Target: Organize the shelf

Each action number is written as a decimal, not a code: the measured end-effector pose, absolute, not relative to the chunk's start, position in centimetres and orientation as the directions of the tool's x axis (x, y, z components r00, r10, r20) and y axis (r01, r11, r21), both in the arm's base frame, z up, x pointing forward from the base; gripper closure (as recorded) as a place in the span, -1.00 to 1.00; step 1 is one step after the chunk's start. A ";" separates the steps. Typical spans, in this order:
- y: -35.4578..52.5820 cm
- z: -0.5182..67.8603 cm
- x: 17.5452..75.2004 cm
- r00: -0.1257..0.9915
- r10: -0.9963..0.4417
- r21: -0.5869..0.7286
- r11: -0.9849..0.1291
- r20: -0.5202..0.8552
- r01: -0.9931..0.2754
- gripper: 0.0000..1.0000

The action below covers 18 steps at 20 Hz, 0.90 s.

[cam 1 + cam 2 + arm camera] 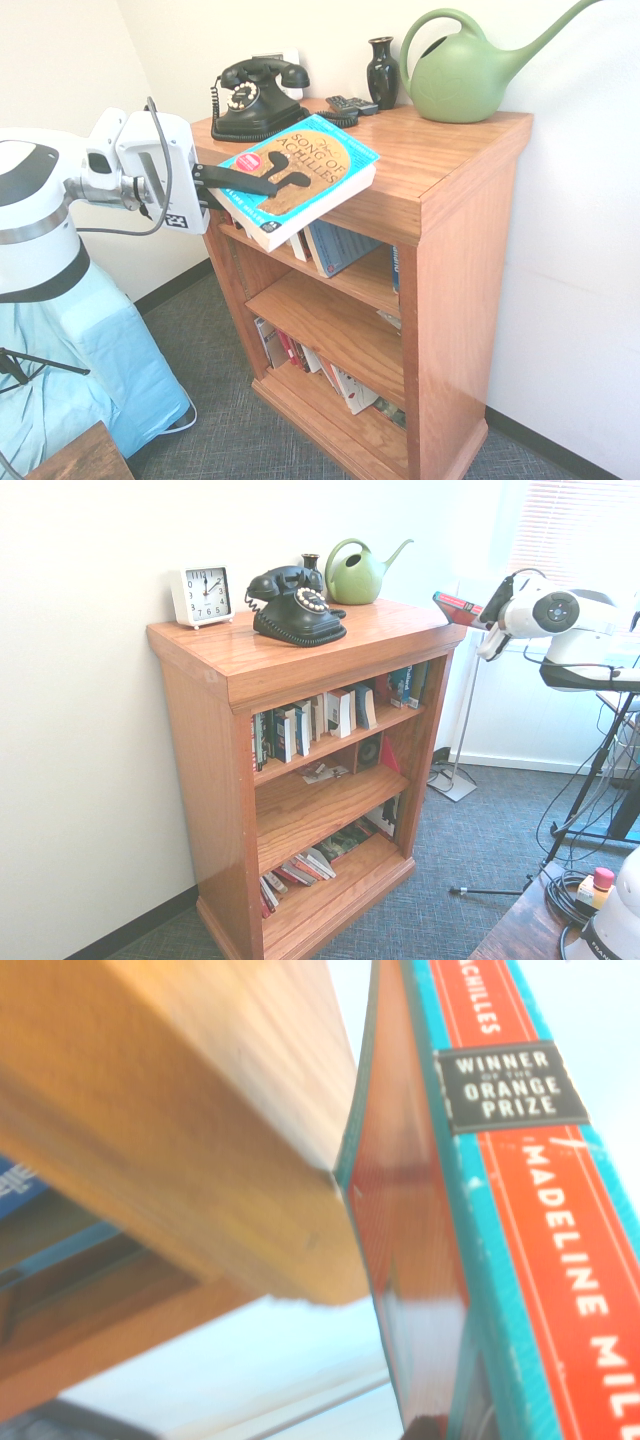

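One gripper: jaws clamped on the book, one dark finger lying across its front cover.
Book: in the jaws, tilted, cover up, by the front edge of the shelf top (whether it touches the wood, I cannot tell); the cover reads "Song of Achilles", and the red and teal spine shows in the wrist view.
Shelf: orange-brown wood, standing just beside the jaws, its open compartments lower than them.
Telephone: black, on the shelf top, between the jaws and the clock.
Clock: white and square, at the end of the top well apart from the jaws.
Vase: dark, upright, toward the wall from the jaws.
Remotes: lying near the vase, farther back than the jaws.
Watering can: green, at the back, across the top from the jaws.
Upper books: a row below the jaws' level.
Lower books: leaning in the bottom compartment, well below the jaws.
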State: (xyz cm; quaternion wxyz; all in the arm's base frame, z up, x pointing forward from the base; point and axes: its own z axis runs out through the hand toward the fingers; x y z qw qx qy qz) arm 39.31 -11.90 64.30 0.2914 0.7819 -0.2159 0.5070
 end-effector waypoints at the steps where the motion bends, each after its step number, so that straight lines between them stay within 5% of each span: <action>1: -12.2 64.1 38.2 0.389 -0.071 0.211 -0.743 0.919 -0.635 1.00; 9: -12.4 60.0 31.0 0.395 -0.225 0.069 -0.791 0.891 -0.607 1.00; 18: -10.5 53.7 31.7 0.458 -0.319 0.006 -0.816 0.830 -0.578 1.00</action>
